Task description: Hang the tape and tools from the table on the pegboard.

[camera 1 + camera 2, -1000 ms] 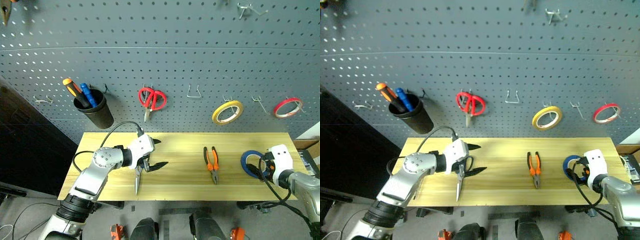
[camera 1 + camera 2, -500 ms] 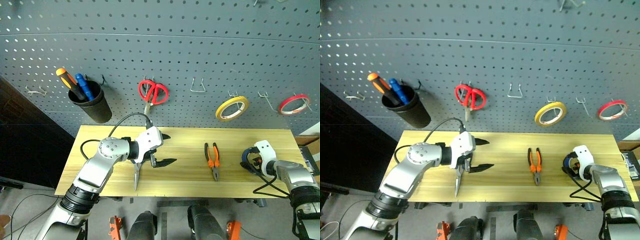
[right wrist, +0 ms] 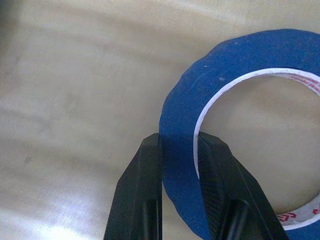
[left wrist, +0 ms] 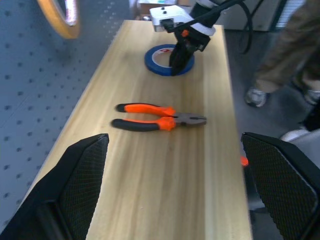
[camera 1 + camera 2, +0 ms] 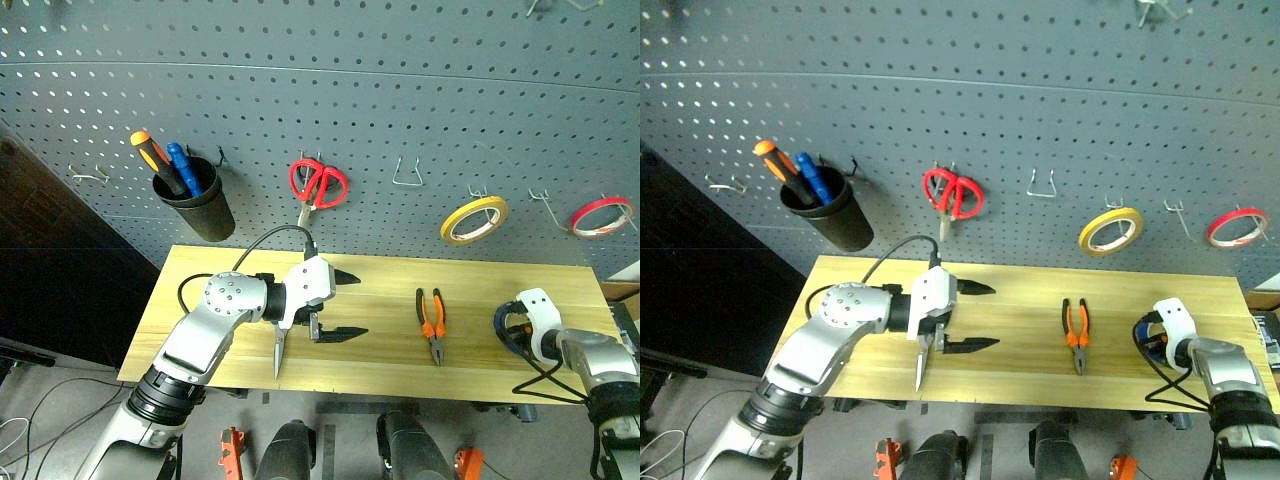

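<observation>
The blue tape [image 3: 240, 60] lies flat at the right end of the table [image 5: 385, 282]. My right gripper [image 3: 177, 142] is shut on the ring's wall, one finger outside and one inside; the same grip shows in the left wrist view [image 4: 179, 61]. The orange-and-black pliers [image 5: 432, 324] lie right of the middle. Steel scissors blades [image 5: 276, 356] stick out from under my left gripper [image 5: 360, 305], which hovers open with nothing between its fingers; the handles are hidden. The pegboard [image 5: 300, 90] rises behind the table.
On the pegboard hang a black cup [image 5: 200, 208] with orange and blue screwdrivers, red scissors [image 5: 318, 185], a yellow roll [image 5: 474, 218], a red roll [image 5: 600, 215] and an empty hook [image 5: 410, 172]. A person's legs [image 4: 285, 55] stand past the table's right end.
My right gripper sank onto the blue tape and shut on its rim. The left gripper rose a little and drifted right, still open. The head camera shifted.
</observation>
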Robot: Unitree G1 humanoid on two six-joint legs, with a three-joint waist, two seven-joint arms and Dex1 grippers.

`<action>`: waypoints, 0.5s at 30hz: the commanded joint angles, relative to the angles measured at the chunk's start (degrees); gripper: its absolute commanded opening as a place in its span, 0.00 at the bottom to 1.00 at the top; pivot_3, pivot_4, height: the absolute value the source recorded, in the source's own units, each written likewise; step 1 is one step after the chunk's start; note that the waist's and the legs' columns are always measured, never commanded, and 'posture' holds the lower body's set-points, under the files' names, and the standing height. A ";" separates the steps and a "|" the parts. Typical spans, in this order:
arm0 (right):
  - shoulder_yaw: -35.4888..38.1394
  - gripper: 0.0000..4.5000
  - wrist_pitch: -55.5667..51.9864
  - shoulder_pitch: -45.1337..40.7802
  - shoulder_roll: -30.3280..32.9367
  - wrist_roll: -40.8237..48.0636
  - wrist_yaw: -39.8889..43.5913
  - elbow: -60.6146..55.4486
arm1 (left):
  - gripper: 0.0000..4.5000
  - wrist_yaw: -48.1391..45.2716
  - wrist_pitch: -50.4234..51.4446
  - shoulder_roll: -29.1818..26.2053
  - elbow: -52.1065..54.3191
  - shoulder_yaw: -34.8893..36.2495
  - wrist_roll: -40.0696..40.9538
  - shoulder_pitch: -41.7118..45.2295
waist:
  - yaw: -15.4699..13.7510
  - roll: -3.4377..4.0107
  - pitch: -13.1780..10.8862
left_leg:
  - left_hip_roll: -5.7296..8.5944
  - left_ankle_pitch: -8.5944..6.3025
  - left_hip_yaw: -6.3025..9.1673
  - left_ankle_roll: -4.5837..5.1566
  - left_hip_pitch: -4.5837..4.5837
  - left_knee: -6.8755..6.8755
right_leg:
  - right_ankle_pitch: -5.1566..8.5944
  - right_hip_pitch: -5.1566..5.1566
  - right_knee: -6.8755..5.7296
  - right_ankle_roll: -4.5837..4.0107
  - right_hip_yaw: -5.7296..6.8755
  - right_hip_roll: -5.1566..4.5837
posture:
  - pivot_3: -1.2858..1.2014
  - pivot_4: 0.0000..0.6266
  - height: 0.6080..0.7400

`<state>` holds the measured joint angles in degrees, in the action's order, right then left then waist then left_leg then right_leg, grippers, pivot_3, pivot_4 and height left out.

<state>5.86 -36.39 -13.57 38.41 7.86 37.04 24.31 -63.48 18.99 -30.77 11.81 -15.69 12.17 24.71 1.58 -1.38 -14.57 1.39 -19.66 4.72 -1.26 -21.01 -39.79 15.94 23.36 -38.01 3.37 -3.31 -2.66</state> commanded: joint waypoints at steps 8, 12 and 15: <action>17.47 0.15 -12.42 21.11 0.91 3.43 -7.89 -48.02 | 1.00 0.30 -3.97 2.88 -1.65 -1.26 0.32 1.36 | 0.60 0.45 0.06 | 0.01 0.00 -0.04 0.00 -0.14 -0.01 | 0.00 0.16 -0.04 0.03 -0.03 0.01 | 0.48 0.37 1.00; 13.51 0.15 -14.16 28.36 -5.48 -0.65 -16.28 -67.55 | 1.00 1.28 -5.85 5.01 -1.91 0.23 2.30 0.93 | 1.00 0.50 0.09 | 0.00 0.01 -0.03 -0.01 -0.13 -0.05 | 0.00 0.14 -0.06 0.03 -0.04 0.03 | 0.47 0.37 1.00; 6.34 0.15 -12.26 30.62 -10.11 -6.95 -24.45 -75.85 | 1.00 1.70 -5.56 5.94 -1.25 1.51 4.20 0.36 | 1.54 0.59 0.15 | 0.00 0.01 -0.04 -0.02 -0.14 -0.04 | 0.01 0.17 -0.06 0.04 -0.05 0.02 | 0.46 0.38 1.00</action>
<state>14.17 -50.36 17.13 29.74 4.87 17.78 -45.98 -62.08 14.31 -25.27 8.81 -16.01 14.40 25.31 3.12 -0.79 -14.42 1.39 -19.65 4.66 -1.29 -21.16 -39.85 15.94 23.53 -38.06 3.41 -3.37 -2.64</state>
